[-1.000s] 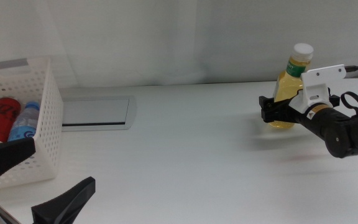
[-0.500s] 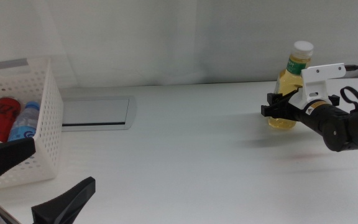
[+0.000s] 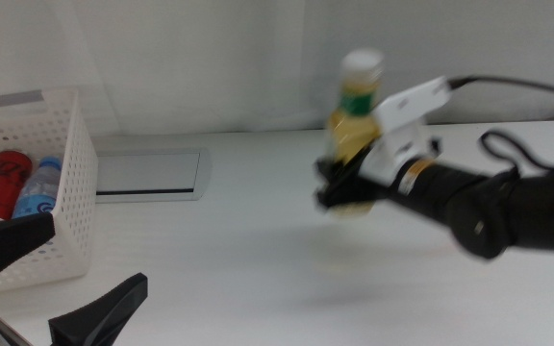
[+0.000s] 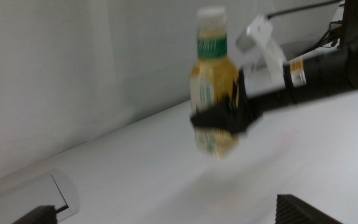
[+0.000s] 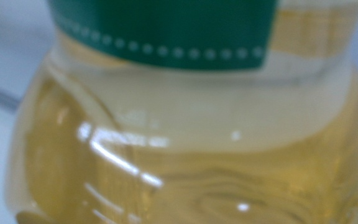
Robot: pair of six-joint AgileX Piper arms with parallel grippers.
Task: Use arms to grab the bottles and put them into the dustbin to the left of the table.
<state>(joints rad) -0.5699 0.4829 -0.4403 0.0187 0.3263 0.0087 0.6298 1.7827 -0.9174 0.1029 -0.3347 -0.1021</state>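
Observation:
The yellow-liquid bottle (image 3: pixel 352 120), with white cap and green neck band, hangs above the table (image 3: pixel 258 274) right of centre, blurred by motion. My right gripper (image 3: pixel 342 192) is shut on its lower body, the arm coming in from the right. The left wrist view shows the same bottle (image 4: pixel 214 106) with black jaws clasped around it. In the right wrist view the bottle (image 5: pixel 185 137) fills the picture and hides the jaws. My left gripper (image 3: pixel 61 279) waits open at the bottom left. The small blue-capped water bottle (image 3: pixel 38 187) lies inside the white dustbin (image 3: pixel 73 207) at the left.
A red can (image 3: pixel 0 185) lies beside the water bottle in the dustbin. A grey rectangular panel (image 3: pixel 147 173) is set into the table just right of the dustbin. A pale curtain closes off the back.
The right gripper has lifted the yellow bottle off the table and carried it left, from the far right toward the centre. The left gripper has not moved.

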